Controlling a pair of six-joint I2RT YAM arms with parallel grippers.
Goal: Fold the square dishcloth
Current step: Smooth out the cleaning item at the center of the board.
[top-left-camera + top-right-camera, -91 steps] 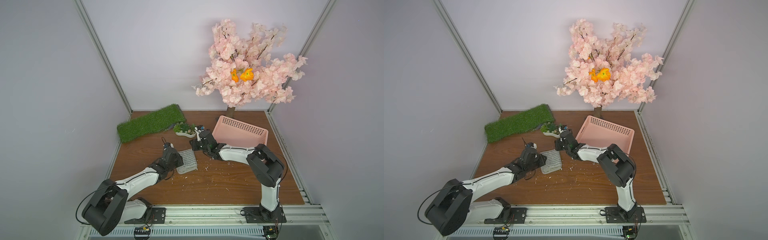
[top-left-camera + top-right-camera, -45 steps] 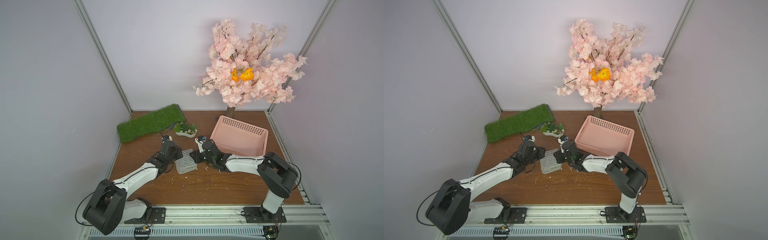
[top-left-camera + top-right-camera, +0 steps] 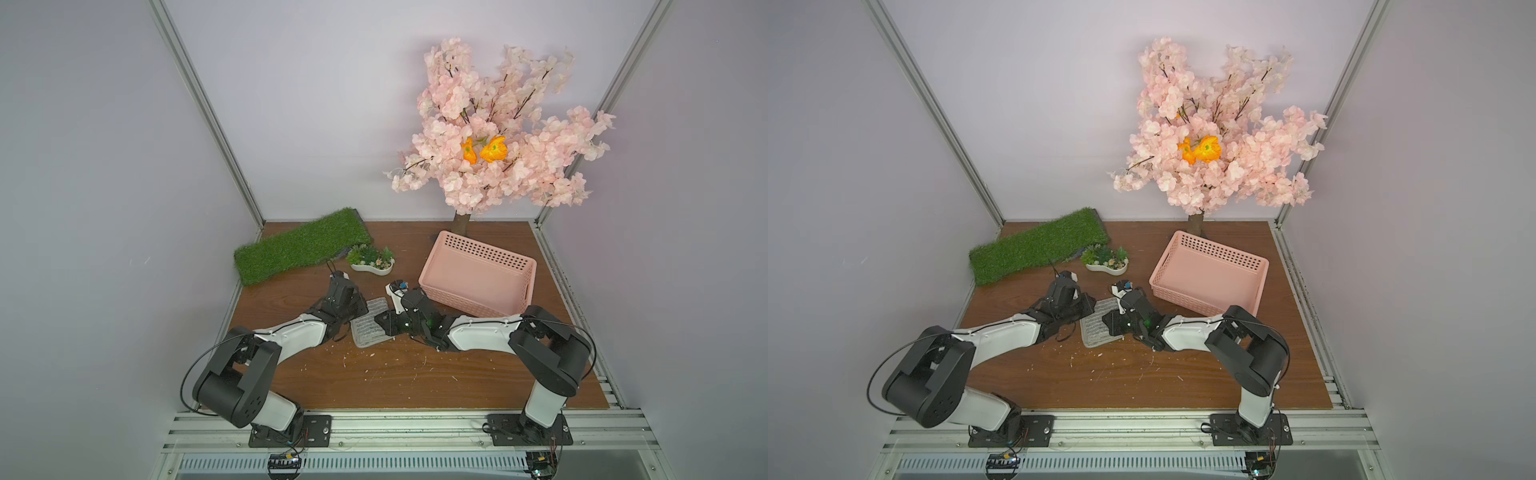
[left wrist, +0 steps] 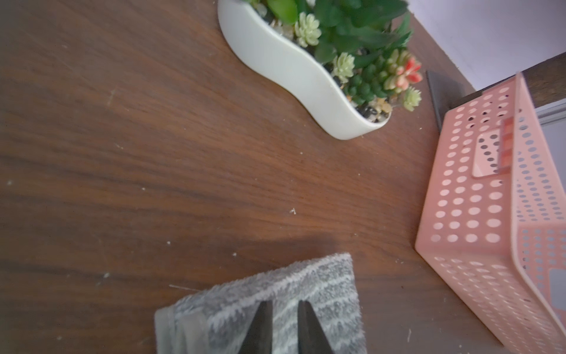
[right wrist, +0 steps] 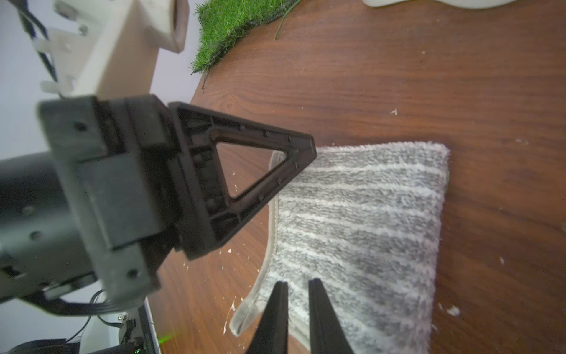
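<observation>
While poised low over dishcloth (image 4: 321, 294), left hand (image 4: 284, 303) shows fingers narrowly apart, nothing clamped, stripes visible through gap. Right hand (image 5: 297, 282) likewise: slim gap, tips above hemmed edge, nothing pinched. Dishcloth lies as flat striped rectangle on worktop (image 3: 374, 374) between hands, left hand on side away from pink basket (image 3: 469, 301), right hand on basket side. Dishcloth near basket, apart.

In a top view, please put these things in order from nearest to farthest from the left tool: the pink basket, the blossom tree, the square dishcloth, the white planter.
1. the square dishcloth: directly at the tips of the left tool.
2. the white planter: just behind the tool, toward the back wall.
3. the pink basket: off to the right side.
4. the blossom tree: at the back wall, behind the basket.
</observation>
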